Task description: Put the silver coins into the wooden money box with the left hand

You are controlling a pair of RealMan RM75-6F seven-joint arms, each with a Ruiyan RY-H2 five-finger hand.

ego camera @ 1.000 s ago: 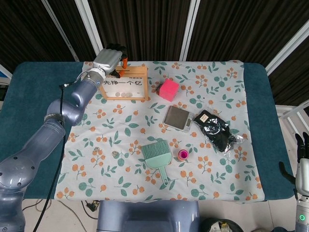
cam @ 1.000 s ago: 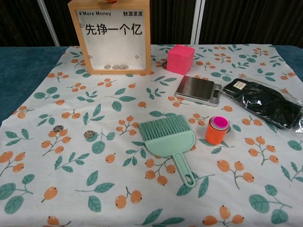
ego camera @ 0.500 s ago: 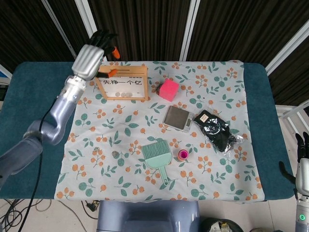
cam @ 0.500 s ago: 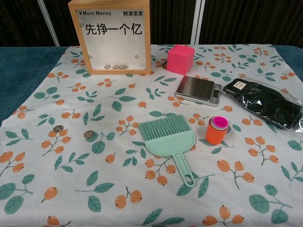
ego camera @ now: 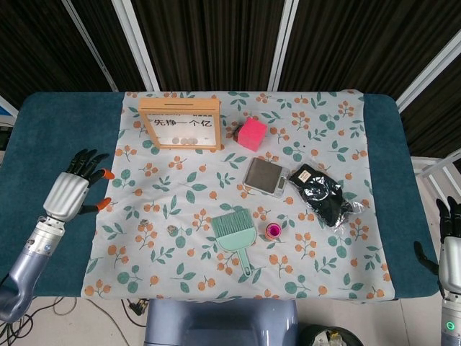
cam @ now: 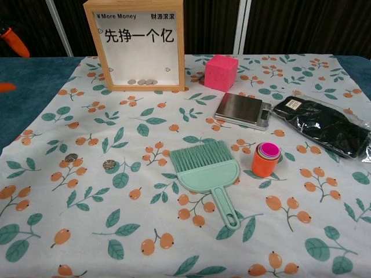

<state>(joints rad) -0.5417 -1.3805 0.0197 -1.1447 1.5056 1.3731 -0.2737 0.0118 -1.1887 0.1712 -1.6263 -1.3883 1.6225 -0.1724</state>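
Silver coins (ego camera: 145,223) were what mattered here, and in the head view two of them lay bare on the floral cloth (ego camera: 317,137), one just beside the other (ego camera: 171,229), at about seven o'clock from the wooden money box (ego camera: 181,124). Several coins (ego camera: 186,140) showed behind the box's clear front, so I judged the task partly done, with two pieces left to collect. The left hand (ego camera: 72,192) hung over the table's teal edge at nine o'clock, fingers spread and holding nothing, near the loose coins but not touching them. At the far four o'clock corner the right hand (ego camera: 451,249) rested off the table; whether it was spread or curled I could not tell.

In the chest view the two loose coins sat at eight o'clock, the nearer (cam: 108,164) just beside the farther (cam: 71,157), well apart from the money box (cam: 134,45) at eleven o'clock. A small pile (cam: 143,82) rested on the box floor. Only orange fingertips (cam: 14,41) of the left hand showed at the ten o'clock edge.
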